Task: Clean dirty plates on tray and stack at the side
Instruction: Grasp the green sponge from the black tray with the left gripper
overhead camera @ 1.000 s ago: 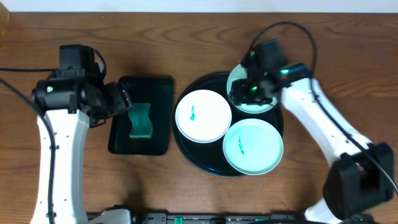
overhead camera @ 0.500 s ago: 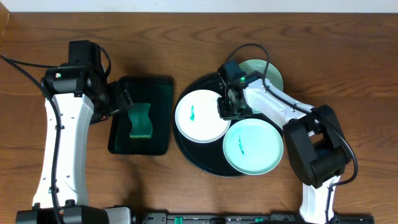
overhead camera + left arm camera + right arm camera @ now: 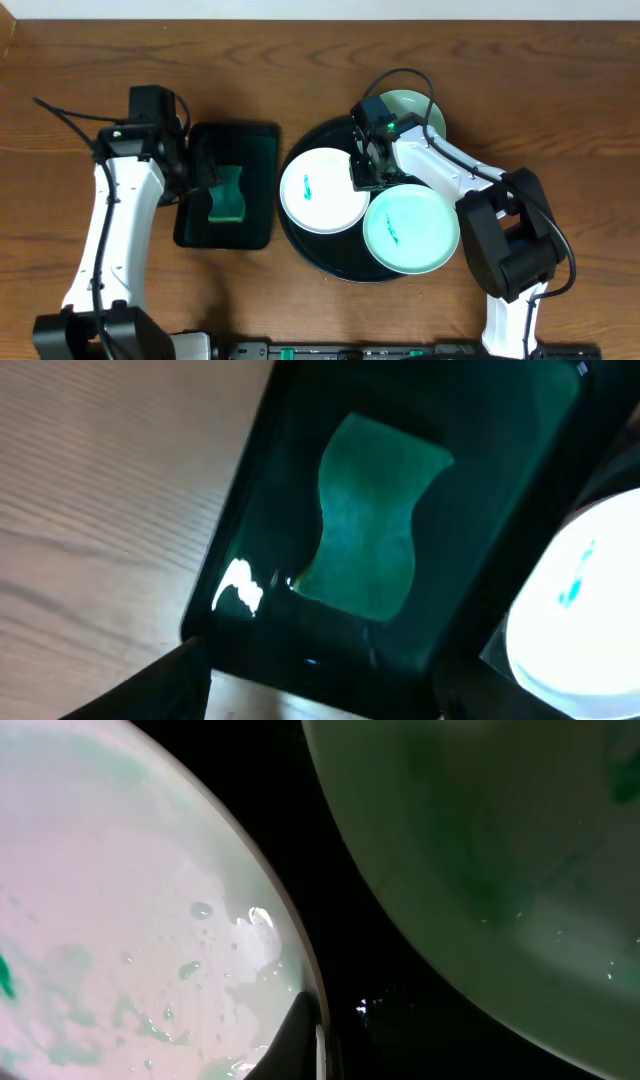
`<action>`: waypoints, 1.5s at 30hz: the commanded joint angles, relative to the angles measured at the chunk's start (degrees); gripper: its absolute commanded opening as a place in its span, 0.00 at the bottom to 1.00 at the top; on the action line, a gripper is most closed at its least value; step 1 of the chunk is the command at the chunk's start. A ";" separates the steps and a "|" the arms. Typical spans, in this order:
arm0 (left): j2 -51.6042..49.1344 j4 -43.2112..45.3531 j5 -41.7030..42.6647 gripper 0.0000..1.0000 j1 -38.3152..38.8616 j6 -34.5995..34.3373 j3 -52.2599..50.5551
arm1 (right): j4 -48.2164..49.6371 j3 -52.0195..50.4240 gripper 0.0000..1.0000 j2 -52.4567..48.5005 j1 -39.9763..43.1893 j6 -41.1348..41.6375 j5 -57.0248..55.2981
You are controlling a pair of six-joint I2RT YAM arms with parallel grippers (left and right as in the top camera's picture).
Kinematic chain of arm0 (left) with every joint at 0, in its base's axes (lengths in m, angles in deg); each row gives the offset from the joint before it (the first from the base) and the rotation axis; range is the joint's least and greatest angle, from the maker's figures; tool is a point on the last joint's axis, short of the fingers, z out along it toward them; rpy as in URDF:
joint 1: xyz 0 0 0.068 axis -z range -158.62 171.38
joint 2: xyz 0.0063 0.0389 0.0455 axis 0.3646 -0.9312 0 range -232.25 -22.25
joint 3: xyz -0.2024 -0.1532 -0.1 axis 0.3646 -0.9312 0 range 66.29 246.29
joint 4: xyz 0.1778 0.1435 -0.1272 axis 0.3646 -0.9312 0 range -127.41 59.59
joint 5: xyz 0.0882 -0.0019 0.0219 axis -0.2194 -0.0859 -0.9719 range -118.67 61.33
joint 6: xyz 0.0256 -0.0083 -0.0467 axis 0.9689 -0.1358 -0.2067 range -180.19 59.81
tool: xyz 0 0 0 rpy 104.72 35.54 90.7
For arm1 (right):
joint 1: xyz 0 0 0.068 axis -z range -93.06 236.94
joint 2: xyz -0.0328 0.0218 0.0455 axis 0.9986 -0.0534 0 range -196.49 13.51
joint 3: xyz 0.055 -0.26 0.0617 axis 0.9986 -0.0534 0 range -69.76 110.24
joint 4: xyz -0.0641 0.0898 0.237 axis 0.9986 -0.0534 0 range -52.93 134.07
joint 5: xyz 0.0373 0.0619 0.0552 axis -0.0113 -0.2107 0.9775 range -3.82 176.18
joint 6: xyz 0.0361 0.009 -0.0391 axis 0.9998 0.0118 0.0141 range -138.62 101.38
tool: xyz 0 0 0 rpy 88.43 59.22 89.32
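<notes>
Left gripper (image 3: pixel 207 172) hangs released, fingers spread, above the green sponge (image 3: pixel 368 520) in the rectangular tray (image 3: pixel 252 150), left of frame. Right gripper (image 3: pixel 365 177) is at the white plate (image 3: pixel 320 190) rim on the round tray (image 3: pixel 300 245), centre; it is shut.

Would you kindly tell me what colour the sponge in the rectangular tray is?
The sponge is green, clearest in the left wrist view.

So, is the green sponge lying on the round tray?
No, the green sponge lies in the rectangular black tray, left of the round black tray.
</notes>
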 commanded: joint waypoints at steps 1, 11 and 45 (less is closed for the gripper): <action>-3.41 2.69 0.31 0.72 1.31 1.62 -2.34 | 0.63 -0.17 0.01 -2.32 -1.09 -0.52 0.33; -16.74 3.89 0.31 0.70 3.78 1.57 -2.34 | 0.50 -0.20 0.01 -2.34 -1.22 -1.20 0.28; -22.69 14.23 -1.05 0.54 4.46 -6.12 -5.25 | 1.25 -0.20 0.01 -2.43 -1.84 -1.18 -0.11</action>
